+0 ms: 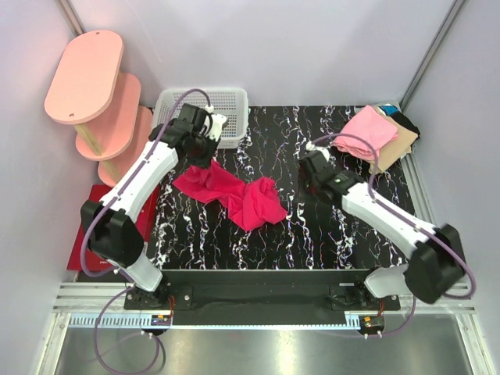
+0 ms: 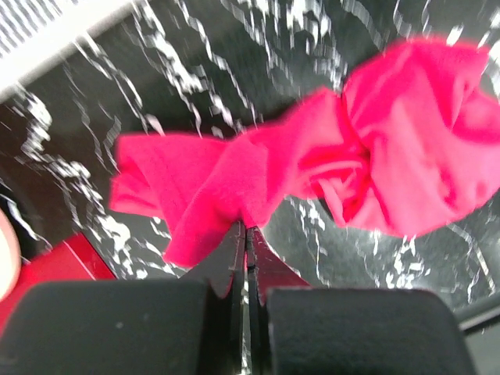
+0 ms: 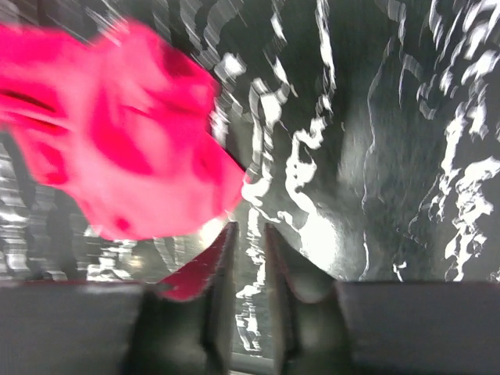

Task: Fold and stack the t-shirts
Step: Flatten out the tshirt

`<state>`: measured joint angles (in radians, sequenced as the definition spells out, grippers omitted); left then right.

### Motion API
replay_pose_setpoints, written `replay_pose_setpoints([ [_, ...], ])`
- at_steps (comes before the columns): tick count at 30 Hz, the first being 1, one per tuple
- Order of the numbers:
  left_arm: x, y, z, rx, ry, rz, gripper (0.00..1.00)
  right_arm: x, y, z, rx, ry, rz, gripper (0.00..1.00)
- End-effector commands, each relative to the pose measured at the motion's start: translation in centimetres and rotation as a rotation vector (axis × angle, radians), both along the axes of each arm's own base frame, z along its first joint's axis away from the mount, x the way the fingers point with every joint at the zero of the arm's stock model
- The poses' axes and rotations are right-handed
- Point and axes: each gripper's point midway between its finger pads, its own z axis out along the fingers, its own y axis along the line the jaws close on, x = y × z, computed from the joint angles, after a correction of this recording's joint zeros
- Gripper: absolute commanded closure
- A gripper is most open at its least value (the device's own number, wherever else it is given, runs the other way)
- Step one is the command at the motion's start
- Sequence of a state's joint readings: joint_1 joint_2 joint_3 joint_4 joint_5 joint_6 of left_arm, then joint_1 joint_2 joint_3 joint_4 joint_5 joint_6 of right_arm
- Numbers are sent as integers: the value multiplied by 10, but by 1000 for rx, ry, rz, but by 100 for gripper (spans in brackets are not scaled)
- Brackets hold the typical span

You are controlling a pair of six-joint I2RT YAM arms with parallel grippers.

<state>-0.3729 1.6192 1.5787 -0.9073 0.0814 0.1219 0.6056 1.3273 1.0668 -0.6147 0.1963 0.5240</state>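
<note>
Top external, magenta t-shirt (image 1: 234,191) outside basket (image 1: 234,117), interior unclear

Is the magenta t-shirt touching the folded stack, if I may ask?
Apart: the top view shows bare table between the magenta t-shirt and the folded stack.

The left arm (image 1: 148,176) stretched forward along its own side and bent inward at the wrist. The left claw (image 2: 246,228) was pinched fully closed, fingers pressed together. The right arm (image 1: 383,212) reached diagonally toward the middle; the right claw (image 3: 248,234) stood parted by a narrow gap.
</note>
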Motion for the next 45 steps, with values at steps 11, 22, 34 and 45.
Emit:
replay_pose_setpoints([
  [11, -29, 14, -11, 31, 46, 13, 100, 60, 73, -44, 108, 50, 107, 40],
  [22, -35, 16, -23, 47, 77, 3, 100, 87, 108, -39, 219, 44, 154, 41],
  [34, -36, 16, -25, 48, 83, -4, 100, 89, 99, -56, 188, 68, 136, 41],
  [45, -38, 16, -28, 48, 91, -8, 100, 85, 82, -71, 148, 90, 109, 42],
])
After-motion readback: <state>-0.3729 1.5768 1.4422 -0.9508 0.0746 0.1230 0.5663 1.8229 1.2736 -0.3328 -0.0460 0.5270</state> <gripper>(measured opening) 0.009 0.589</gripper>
